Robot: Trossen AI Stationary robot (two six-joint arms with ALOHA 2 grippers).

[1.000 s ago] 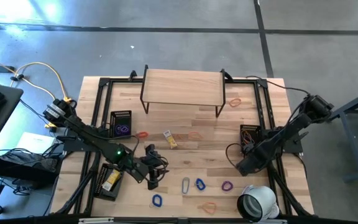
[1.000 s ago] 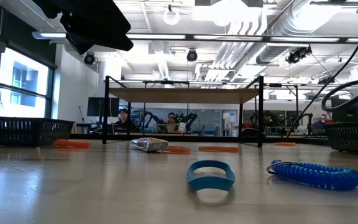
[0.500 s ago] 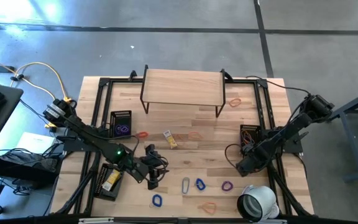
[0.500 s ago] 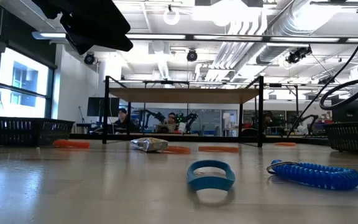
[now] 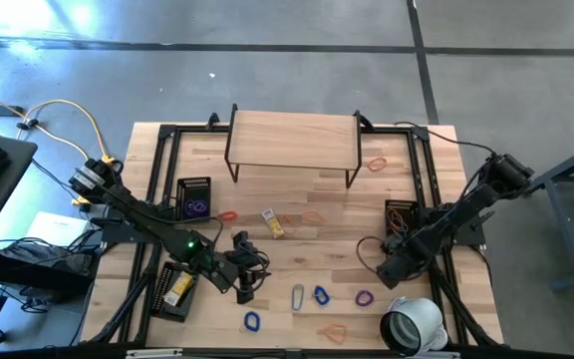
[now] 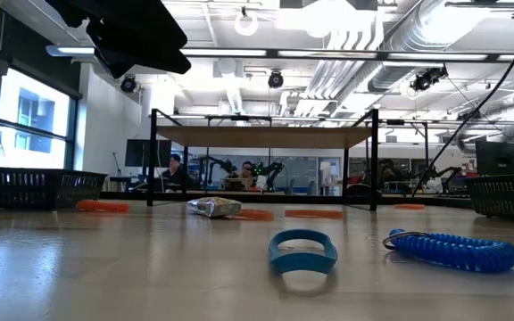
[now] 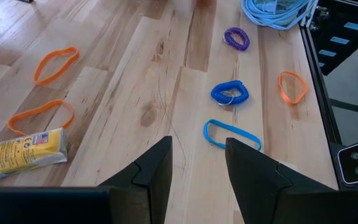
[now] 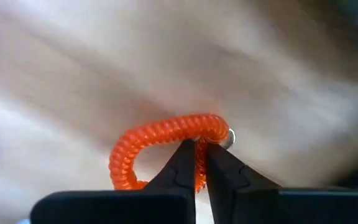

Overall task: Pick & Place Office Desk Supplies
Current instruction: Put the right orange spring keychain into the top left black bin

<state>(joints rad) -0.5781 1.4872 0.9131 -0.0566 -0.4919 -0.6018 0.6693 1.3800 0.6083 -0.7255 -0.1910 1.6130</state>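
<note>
From above, the right gripper (image 5: 388,269) hangs near the worktop's (image 5: 297,189) right rail beside a black mesh basket (image 5: 401,215), likely its drop point. The left gripper (image 5: 245,289) waits mid-worktop, with the blue band (image 5: 298,296), blue loops (image 5: 321,295) and purple loop (image 5: 364,297) lying apart with open wood between them.

At table height, a blue band (image 6: 302,251) and a blue coil (image 6: 453,250) lie unobstructed, clear of the raised shelf (image 6: 261,136).

The left wrist view shows its jaws parted and empty over bare wood, orange bands (image 7: 56,64) and a yellow packet (image 7: 20,152) nearby.

The right wrist view shows jaws clenched on an orange coil loop (image 8: 160,149), pinched through its ring side for a secure lift.
</note>
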